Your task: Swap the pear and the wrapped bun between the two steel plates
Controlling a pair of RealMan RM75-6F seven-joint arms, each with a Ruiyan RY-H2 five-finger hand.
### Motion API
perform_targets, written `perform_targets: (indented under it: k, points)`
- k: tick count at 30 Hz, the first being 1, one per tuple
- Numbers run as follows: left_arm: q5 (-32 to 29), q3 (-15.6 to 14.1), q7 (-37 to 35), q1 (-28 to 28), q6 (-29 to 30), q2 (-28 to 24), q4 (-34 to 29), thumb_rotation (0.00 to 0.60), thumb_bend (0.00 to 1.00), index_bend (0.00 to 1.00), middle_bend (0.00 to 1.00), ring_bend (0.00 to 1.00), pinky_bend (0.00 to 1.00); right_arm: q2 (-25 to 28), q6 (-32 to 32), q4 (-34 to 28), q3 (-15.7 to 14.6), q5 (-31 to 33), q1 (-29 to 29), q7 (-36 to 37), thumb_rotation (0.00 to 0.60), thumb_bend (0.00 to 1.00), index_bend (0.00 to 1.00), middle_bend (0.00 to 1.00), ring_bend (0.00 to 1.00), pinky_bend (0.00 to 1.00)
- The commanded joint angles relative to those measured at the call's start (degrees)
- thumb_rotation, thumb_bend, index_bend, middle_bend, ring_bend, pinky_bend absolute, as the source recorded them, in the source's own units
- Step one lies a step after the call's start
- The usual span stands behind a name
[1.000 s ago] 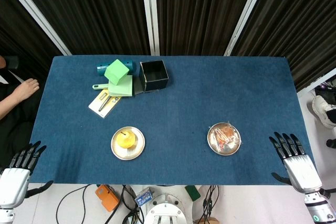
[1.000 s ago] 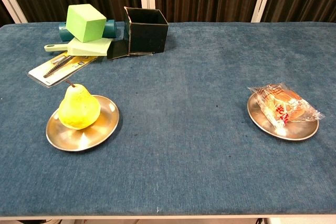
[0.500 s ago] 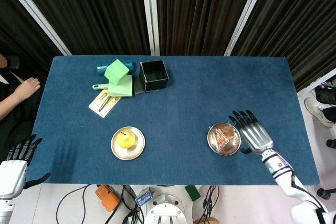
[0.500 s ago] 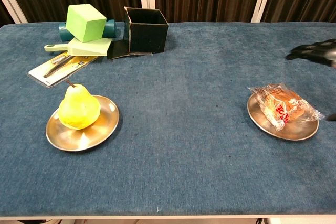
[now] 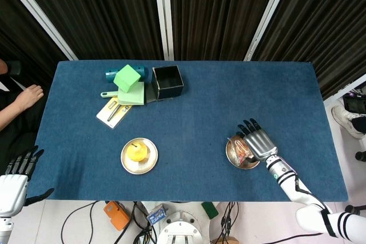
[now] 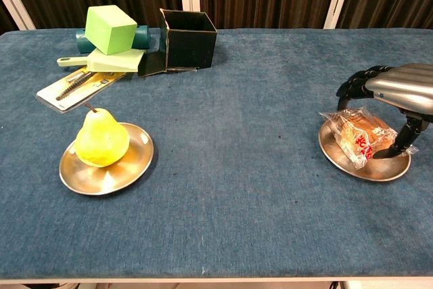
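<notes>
The yellow pear (image 5: 136, 152) (image 6: 101, 139) stands on the left steel plate (image 5: 148, 164) (image 6: 130, 162). The wrapped bun (image 5: 241, 150) (image 6: 358, 136) lies on the right steel plate (image 5: 232, 159) (image 6: 365, 172). My right hand (image 5: 259, 142) (image 6: 396, 91) arches over the bun, fingers curved down at its far side and the thumb reaching down at its right end. The bun still rests flat on the plate. My left hand (image 5: 15, 179) hangs off the table's front left corner, fingers spread, holding nothing; the chest view does not show it.
At the back left sit a black open box (image 5: 167, 82) (image 6: 189, 38), a green cube (image 5: 127, 77) (image 6: 110, 28) on a green pad, a teal cylinder and a yellow card with a tool (image 5: 113, 112). A person's hand (image 5: 26, 98) rests at the left edge.
My right hand has come in from the table's right front edge and now sits over the bun, its fingers curving down around it. The left hand has barely moved.
</notes>
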State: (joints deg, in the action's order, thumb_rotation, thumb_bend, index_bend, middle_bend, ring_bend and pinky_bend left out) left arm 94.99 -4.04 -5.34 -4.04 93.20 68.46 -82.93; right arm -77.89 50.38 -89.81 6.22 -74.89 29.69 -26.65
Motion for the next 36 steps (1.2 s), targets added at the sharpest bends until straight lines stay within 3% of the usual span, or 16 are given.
perform_targets:
  k: [1,7,11,15,19,22,25,31,36]
  points:
    - [0.0,-0.1,-0.1,0.1,-0.2,0.0,0.0,0.600,0.03,0.06,0.00,0.00,0.10,-1.0,2.3,1.1,-0.5,-1.0,-0.3,0.3,0.600,0.31,0.65,0.46,0.40,0.39]
    - [-0.1,0.0,0.0,0.1,-0.1,0.0,0.0,0.600,0.03,0.06,0.00,0.00,0.10,-1.6,5.0,0.6,0.6,-0.6,0.1,0.5,0.600,0.33,0.72,0.52,0.46,0.48]
    - [-0.3,0.0,0.3,0.3,-0.6,0.1,0.0,0.600,0.03,0.06,0.00,0.00,0.10,-2.8,5.0,-1.3,4.0,2.1,2.8,-1.2,0.600,0.33,0.72,0.52,0.46,0.48]
    - [-0.5,0.1,0.8,0.5,-0.9,0.2,-0.2,0.600,0.03,0.06,0.00,0.00,0.10,-7.5,3.5,-1.0,9.1,10.4,8.6,-9.0,0.600,0.33,0.70,0.52,0.46,0.48]
    - [-0.8,0.2,1.1,0.5,-1.0,0.2,-0.2,0.600,0.03,0.06,0.00,0.00,0.10,-16.0,3.3,3.2,13.3,20.8,16.1,-17.2,0.600,0.33,0.65,0.52,0.45,0.47]
    - [-1.1,0.3,1.1,0.5,-1.2,0.2,-0.3,0.600,0.03,0.06,0.00,0.00,0.10,-21.8,3.8,7.3,14.2,25.3,20.7,-20.9,0.600,0.33,0.57,0.50,0.41,0.47]
    - [-1.5,0.4,0.9,0.6,-1.5,0.1,-0.2,0.600,0.03,0.06,0.00,0.00,0.10,-26.4,4.0,11.3,14.0,28.0,23.7,-22.8,0.600,0.33,0.44,0.41,0.35,0.45]
    - [-1.2,0.1,-0.1,0.4,-1.2,-0.4,-0.2,0.600,0.03,0.06,0.00,0.00,0.10,-28.0,3.5,12.3,12.0,31.3,25.7,-24.5,0.600,0.32,0.01,0.13,0.13,0.31]
    - [0.7,-0.6,-0.6,0.6,-0.5,-0.2,0.5,0.600,0.03,0.06,0.00,0.00,0.10,-22.3,5.9,4.3,8.6,28.8,22.9,-23.3,0.591,0.25,0.00,0.01,0.03,0.26]
